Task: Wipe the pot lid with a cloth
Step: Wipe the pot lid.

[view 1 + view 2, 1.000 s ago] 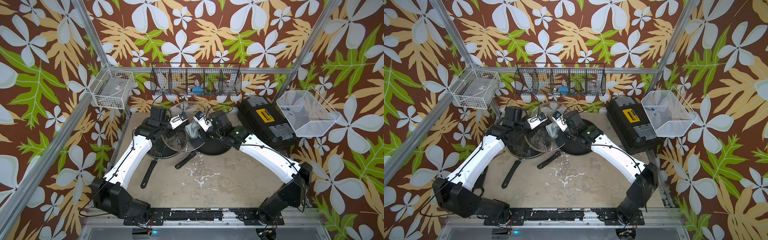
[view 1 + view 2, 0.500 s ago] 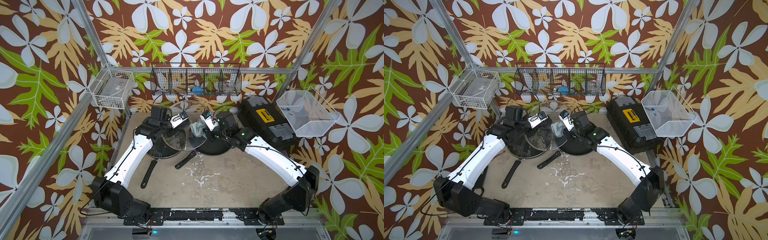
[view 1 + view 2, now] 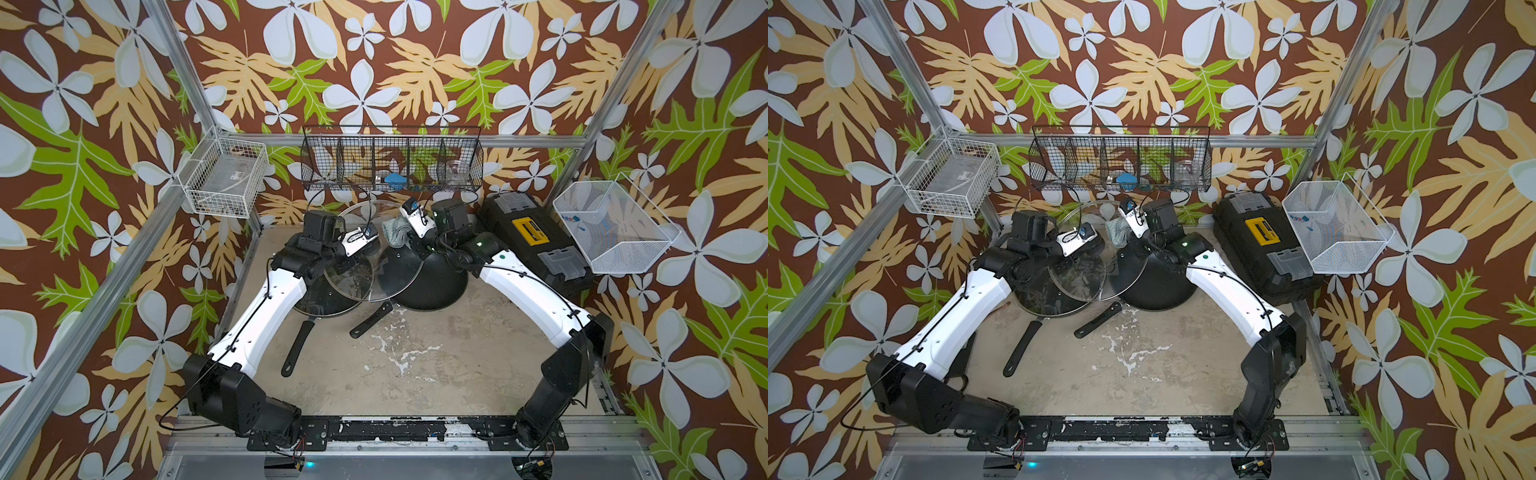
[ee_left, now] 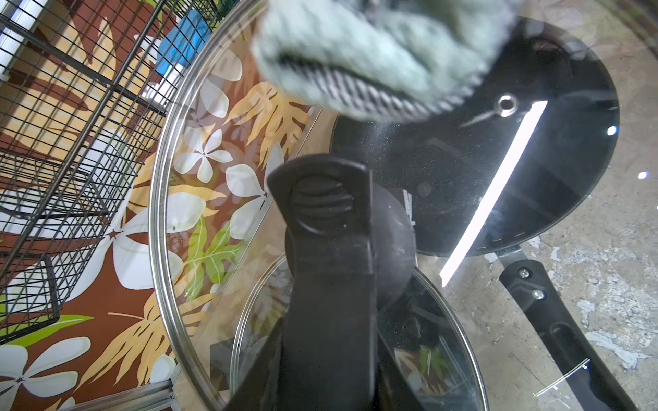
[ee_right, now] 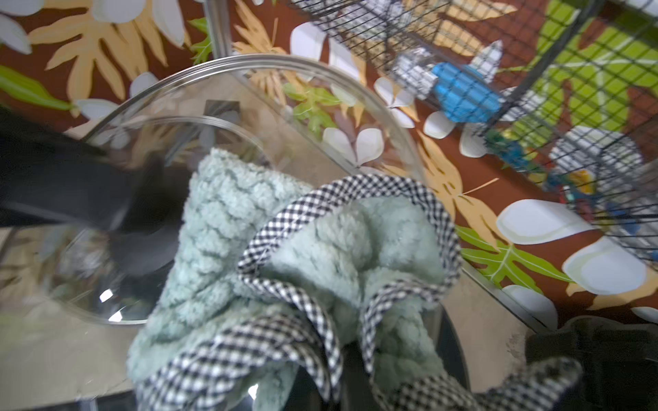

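- The left fingers (image 4: 327, 270) are pinched narrow on the black knob (image 4: 391, 245) at the centre of the pot lid (image 4: 213, 185). They carry the lid clear of the tabletop (image 3: 415, 365), tilted, with its far rim higher than its near rim as we read it.
- The right fingers are closed on the cloth (image 5: 228, 249). The bunched folds bury them (we find no fingertip in the right wrist view), and the rag spills forward with its checked hem outermost.
- From the right fingers the lid lies straight ahead. The cloth sits at the glass between the knob and the far rim, on the side towards the black wire basket (image 3: 390, 166).
- In both top views the cloth overlaps the far, right-hand part of the lid (image 3: 365, 278). We cannot tell whether it presses on the glass or only hangs just beside it.
- The relation that matters is that the knob and the left fingers stand just beside the cloth, on the left arm's side.
- The widest stretch of glass lies on the near side of the knob, above the lidded pan (image 3: 328, 305) and the black pan (image 3: 436, 282).
- We judge that only the right arm is placed to wipe, and that its stroke has to curve round the knob instead of crossing it.
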Motion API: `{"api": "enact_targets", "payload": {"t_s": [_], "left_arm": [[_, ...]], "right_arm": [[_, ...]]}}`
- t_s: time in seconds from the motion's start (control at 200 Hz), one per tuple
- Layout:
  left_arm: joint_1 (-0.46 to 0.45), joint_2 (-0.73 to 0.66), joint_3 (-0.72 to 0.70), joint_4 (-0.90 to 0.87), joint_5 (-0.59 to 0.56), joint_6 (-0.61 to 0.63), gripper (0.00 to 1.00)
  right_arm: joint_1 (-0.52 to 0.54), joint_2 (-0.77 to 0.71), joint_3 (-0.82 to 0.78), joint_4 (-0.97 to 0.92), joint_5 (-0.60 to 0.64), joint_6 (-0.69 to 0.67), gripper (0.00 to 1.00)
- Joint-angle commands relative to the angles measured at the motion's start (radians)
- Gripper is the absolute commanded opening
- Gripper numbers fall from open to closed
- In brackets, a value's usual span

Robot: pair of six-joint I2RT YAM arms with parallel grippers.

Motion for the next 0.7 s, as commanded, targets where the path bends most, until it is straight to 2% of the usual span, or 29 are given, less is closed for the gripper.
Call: {"api": "enact_targets", "payload": {"t_s": [0.0, 0.2, 0.395, 0.545, 0.696], "left_arm": [[-0.001, -0.008, 0.015, 0.165, 0.053, -0.034, 0.00], [-0.004, -0.002, 0.022, 0.172, 0.046, -0.039, 0.00], [-0.016, 0.004, 0.032, 0.171, 0.046, -0.039, 0.00], [-0.020, 0.003, 0.034, 0.170, 0.037, -0.026, 0.00], [-0.020, -0.005, 0.031, 0.171, 0.037, -0.025, 0.00]], "right_arm": [[0.043, -0.097, -0.127, 0.064, -0.077, 0.030, 0.00], [0.138, -0.220, -0.320, 0.187, -0.195, 0.176, 0.00], [0.180, -0.191, -0.313, 0.210, -0.214, 0.211, 0.00], [0.166, -0.199, -0.279, 0.173, -0.109, 0.163, 0.00], [0.047, -0.232, -0.293, 0.141, -0.075, 0.149, 0.00]]}}
